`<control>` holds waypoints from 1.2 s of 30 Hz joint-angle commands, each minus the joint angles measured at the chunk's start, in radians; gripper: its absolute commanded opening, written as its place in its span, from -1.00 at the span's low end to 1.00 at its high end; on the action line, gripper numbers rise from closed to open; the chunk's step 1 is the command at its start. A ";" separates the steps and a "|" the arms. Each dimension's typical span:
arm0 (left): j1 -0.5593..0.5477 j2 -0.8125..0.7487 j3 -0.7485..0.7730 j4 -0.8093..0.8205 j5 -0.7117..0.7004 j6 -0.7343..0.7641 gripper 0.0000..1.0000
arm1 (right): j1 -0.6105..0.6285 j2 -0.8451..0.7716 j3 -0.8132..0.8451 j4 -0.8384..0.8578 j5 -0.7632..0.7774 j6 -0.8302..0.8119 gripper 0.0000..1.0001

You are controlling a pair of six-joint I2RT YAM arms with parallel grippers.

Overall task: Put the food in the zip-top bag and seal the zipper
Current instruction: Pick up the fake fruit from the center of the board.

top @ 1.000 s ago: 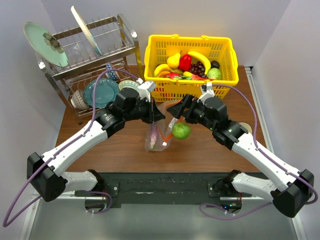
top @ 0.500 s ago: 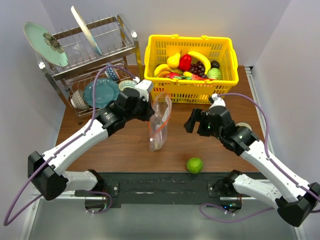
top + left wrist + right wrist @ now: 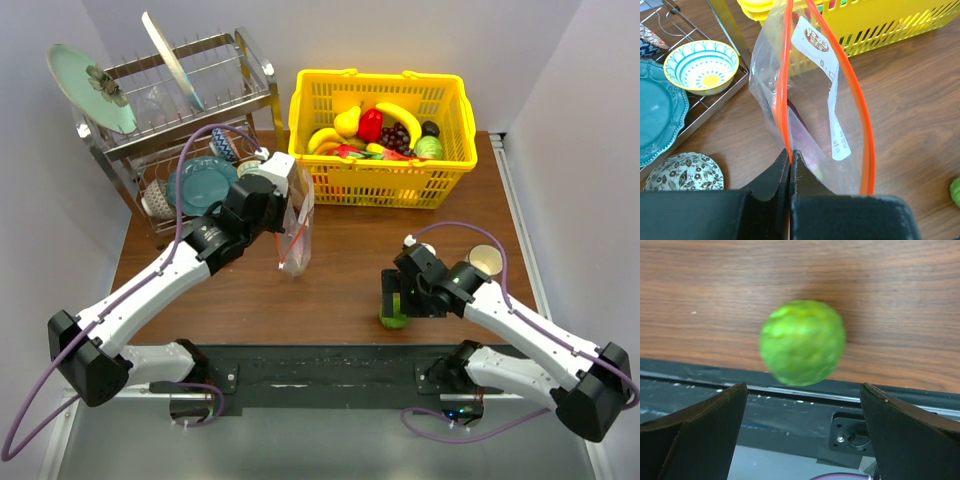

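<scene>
The clear zip-top bag (image 3: 296,238) hangs upright from my left gripper (image 3: 292,212), left of the table's middle. In the left wrist view my left gripper (image 3: 789,154) is shut on one side of the red-orange zipper (image 3: 783,90). The bag's mouth (image 3: 850,90) gapes open, and something dark purple (image 3: 799,134) shows inside. The round green piece (image 3: 393,319) lies on the table at its front edge. My right gripper (image 3: 396,298) hovers over it, open. In the right wrist view the green piece (image 3: 802,342) sits just ahead of the gripper (image 3: 802,386), between the spread fingers (image 3: 710,430), untouched.
A yellow lattice basket (image 3: 318,180) of plastic fruit stands at the back. A metal dish rack (image 3: 150,130) with plates and bowls stands at the back left; its bowl (image 3: 701,66) is close to the bag. A cup (image 3: 487,259) stands at the right. The black base rail (image 3: 790,405) runs under the table's edge.
The green piece left my right gripper beside the bag and landed at the table's front edge. My right gripper has followed it down. My left gripper has carried the bag back and left.
</scene>
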 commanded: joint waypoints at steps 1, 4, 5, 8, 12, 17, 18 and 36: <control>0.005 -0.022 -0.007 0.067 -0.011 0.038 -1.00 | 0.005 0.047 -0.039 0.100 0.060 0.035 0.93; 0.006 -0.022 -0.010 0.064 0.000 0.038 -1.00 | 0.004 0.123 -0.067 0.166 0.043 0.042 0.85; 0.005 -0.022 -0.011 0.062 0.006 0.036 -1.00 | 0.004 0.138 -0.076 0.183 0.031 0.043 0.81; 0.006 -0.023 -0.020 0.070 0.027 0.027 -1.00 | 0.004 0.170 -0.107 0.245 -0.017 0.046 0.62; 0.005 -0.019 -0.024 0.084 0.060 0.013 -1.00 | 0.005 0.149 -0.101 0.234 -0.060 0.037 0.25; 0.006 -0.008 -0.005 0.088 0.103 0.007 -1.00 | 0.005 0.052 -0.037 0.151 -0.049 0.020 0.28; 0.005 -0.003 -0.004 0.090 0.110 0.006 -1.00 | 0.005 0.043 -0.026 0.121 -0.043 0.017 0.44; 0.005 0.023 0.007 0.090 0.133 0.018 -1.00 | 0.021 0.064 -0.161 0.197 -0.110 0.040 0.89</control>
